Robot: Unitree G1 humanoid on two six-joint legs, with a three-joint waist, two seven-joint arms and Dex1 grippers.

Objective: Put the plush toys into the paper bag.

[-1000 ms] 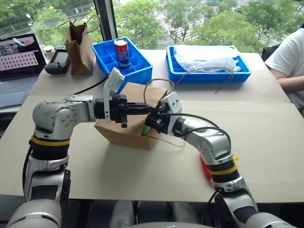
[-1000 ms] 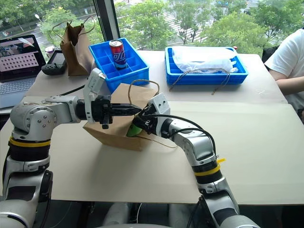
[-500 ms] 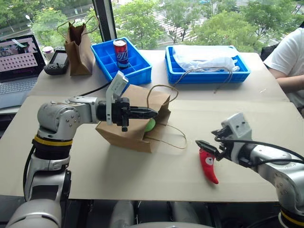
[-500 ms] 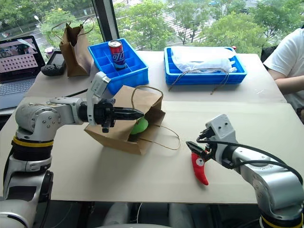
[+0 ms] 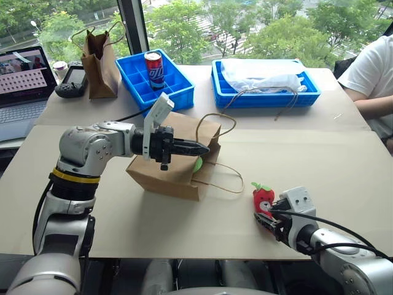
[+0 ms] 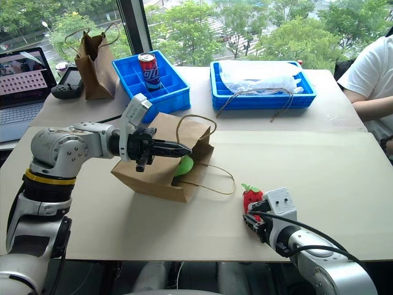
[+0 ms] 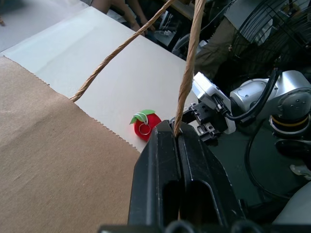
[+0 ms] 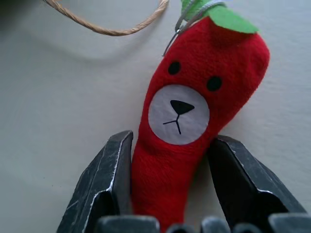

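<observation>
- Near the middle of the tabletop (image 5: 344, 153) lies the paper bag (image 5: 175, 169) on its side, mouth toward the right; we see the light-green plush toy (image 6: 183, 165) already just inside that mouth.
- Our left gripper (image 5: 199, 148) has its fingers pressed together on one twine handle (image 7: 187, 77) — the wrist view shows the cord running down between them — and so holds the mouth up.
- To the right and nearer us, the red chili plush toy (image 5: 263, 198) lies flat on the tabletop, well apart from the bag, leafy end away from us.
- Our right gripper (image 8: 170, 194) straddles the chili's narrow lower body, fingers (image 8: 104, 179) spread on either side and just touching the plush; we cannot tell whether they grip it yet.
- We judge the chili light and soft — it will squash rather than slip, and nothing about it is fragile.
- Its slim lower body looks like the best hold, since the fingers can span it; the broad face end would bulge out.
- The bag is thin paper, so we would expect it to crumple if pushed hard.
</observation>
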